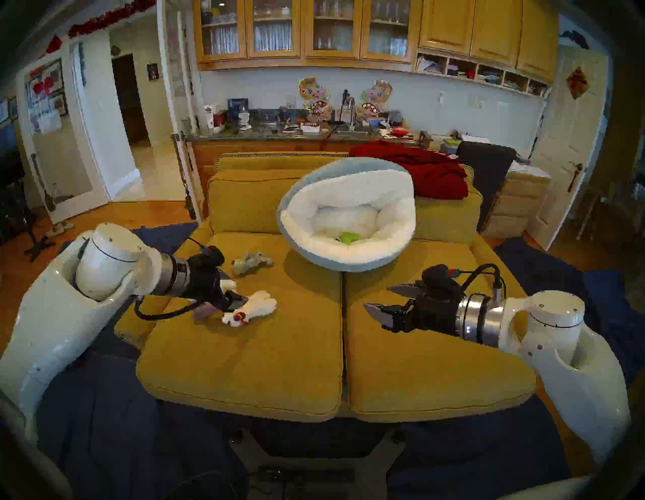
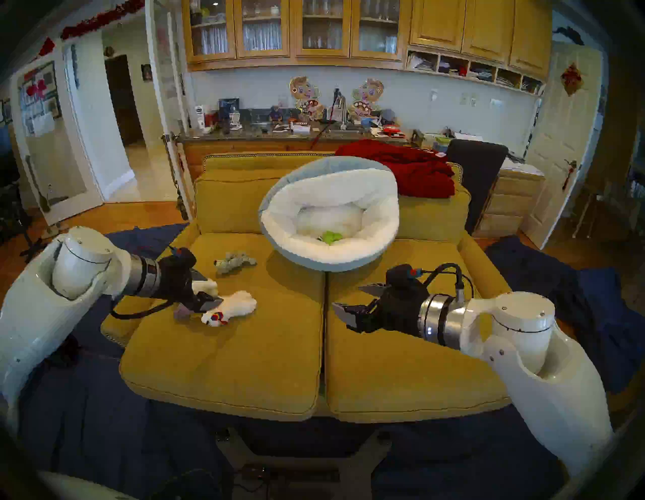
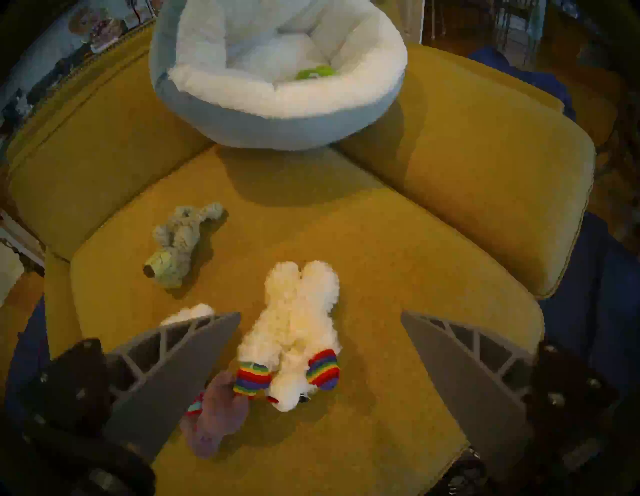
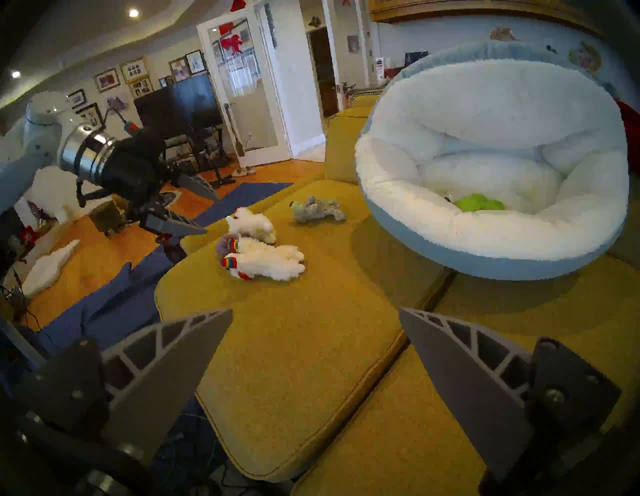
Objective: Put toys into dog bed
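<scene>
Dim, warm indoor light; ceiling spots (image 4: 133,13) glare, soft shadows fall beneath things, fisheye edges darken, and detail is perhaps blocky.

Open left gripper (image 3: 320,313) above the toys on the sofa seat cushion (image 3: 381,242).

Its two grey fingers (image 3: 194,350) stand wide apart, the white llama (image 3: 298,325) with rainbow trim lying between them, touching neither. A purple-grey plush (image 3: 216,419) lies against the llama's striped end, partly under one finger; a white plush (image 3: 188,311) peeks out behind that finger. The grey-beige plush (image 3: 180,242) lies apart. Beyond, the dog bed (image 3: 277,124) holds a green toy (image 3: 313,72).
</scene>
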Motion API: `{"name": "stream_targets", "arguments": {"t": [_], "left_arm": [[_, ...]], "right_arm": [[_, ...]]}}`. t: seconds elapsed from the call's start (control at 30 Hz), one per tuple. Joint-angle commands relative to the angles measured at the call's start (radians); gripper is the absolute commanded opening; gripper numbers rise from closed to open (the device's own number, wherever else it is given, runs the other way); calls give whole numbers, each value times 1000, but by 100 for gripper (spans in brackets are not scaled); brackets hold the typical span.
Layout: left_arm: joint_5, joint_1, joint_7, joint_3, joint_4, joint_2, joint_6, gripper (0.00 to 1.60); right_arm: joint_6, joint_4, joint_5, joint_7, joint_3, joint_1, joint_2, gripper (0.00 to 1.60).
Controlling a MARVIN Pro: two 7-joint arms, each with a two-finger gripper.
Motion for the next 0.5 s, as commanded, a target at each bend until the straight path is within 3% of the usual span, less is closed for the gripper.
{"name": "stream_targets", "arguments": {"t": [0.0,0.13,0.47], "left_arm": [[60,-107,8,59,27,-34,-29,160],[93,-153,9,107,69,-68,-31,160],[132,-219,6,123,139,-136,-31,160]], "right_arm": [[-8,-16,0,-3,11,16,-2,160],[-8,-16,0,-3,11,16,-2,160],[-8,-16,0,-2,11,16,-2,160]]}}
